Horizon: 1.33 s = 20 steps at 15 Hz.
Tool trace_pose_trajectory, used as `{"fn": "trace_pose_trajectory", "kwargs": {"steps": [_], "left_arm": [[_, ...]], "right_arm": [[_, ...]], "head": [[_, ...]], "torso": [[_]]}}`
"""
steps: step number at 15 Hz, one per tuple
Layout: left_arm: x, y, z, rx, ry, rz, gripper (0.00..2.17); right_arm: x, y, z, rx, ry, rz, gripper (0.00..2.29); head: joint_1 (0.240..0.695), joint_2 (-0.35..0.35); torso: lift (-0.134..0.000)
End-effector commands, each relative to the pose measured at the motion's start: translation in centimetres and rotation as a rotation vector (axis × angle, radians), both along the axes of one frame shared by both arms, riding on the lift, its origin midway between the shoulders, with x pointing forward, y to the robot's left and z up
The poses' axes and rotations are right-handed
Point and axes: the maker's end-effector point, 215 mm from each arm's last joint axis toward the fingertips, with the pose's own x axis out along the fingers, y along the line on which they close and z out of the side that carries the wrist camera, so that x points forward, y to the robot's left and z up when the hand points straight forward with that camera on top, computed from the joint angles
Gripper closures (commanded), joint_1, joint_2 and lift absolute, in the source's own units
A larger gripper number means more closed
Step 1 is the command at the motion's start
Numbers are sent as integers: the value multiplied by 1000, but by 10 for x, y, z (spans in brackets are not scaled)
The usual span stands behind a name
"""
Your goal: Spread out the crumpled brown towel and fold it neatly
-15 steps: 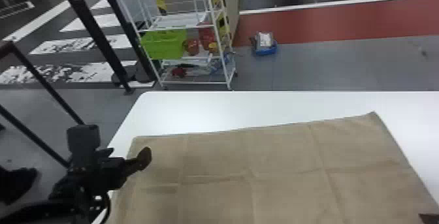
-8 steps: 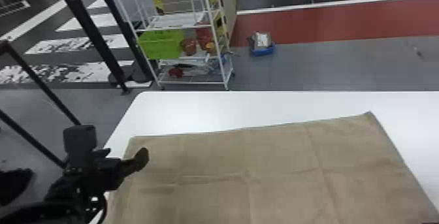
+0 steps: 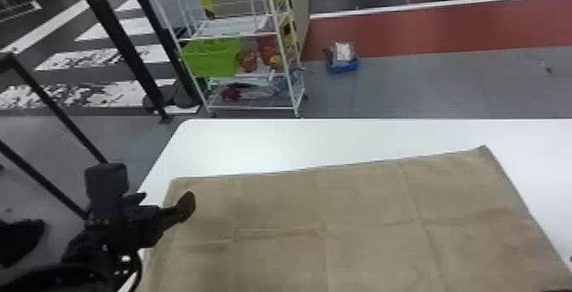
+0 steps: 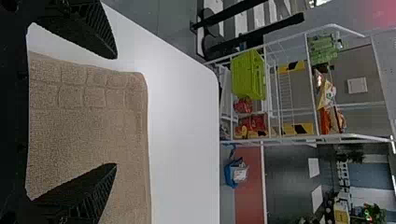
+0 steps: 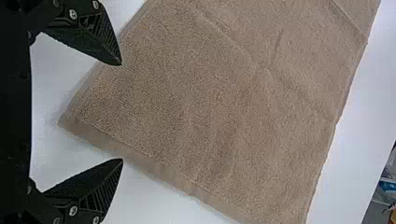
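White table (image 3: 272, 146), brown towel (image 3: 366, 223) spread flat, left gripper (image 3: 167, 201) above, fingers apart

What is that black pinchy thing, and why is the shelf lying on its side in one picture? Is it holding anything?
It's a robot, and it pinches with black fingers. One camera is on its head, looking down at a white table. Another rides on each wrist, close to the left gripper and the right gripper. Wrist pictures are turned sideways, so the white shelf only seems to lie down; it really stands on the floor behind the table. On the table lies a brown towel, opened out, with crease lines across it. Both grippers have their fingers apart, so neither is holding anything.
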Motion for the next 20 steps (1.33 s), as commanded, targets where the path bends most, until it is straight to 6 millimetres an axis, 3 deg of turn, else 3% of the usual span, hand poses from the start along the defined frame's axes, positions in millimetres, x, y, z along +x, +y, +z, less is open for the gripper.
{"fn": "trace_pose_trajectory", "kwargs": {"steps": [1, 5, 8, 14, 20], "left_arm": [[-1, 1, -2, 2, 3, 1, 60], [1, 2, -1, 5, -4, -3, 60], [-2, 5, -2, 10, -2, 1, 60], [-2, 5, -1, 13, -6, 2, 60], [-2, 6, 1, 16, -10, 4, 60]], "right_arm": [[5, -1, -4, -60, -7, 16, 154], [9, 3, -10, -132, -8, 46, 154], [1, 6, -14, -152, 13, 74, 154], [-7, -13, -22, -231, 33, 90, 154], [16, -13, -9, -198, -18, 39, 157]], "head": [[695, 303], [695, 303], [695, 307], [695, 312], [695, 291]], "torso": [[-122], [-122], [-122], [-122], [-122]]}}
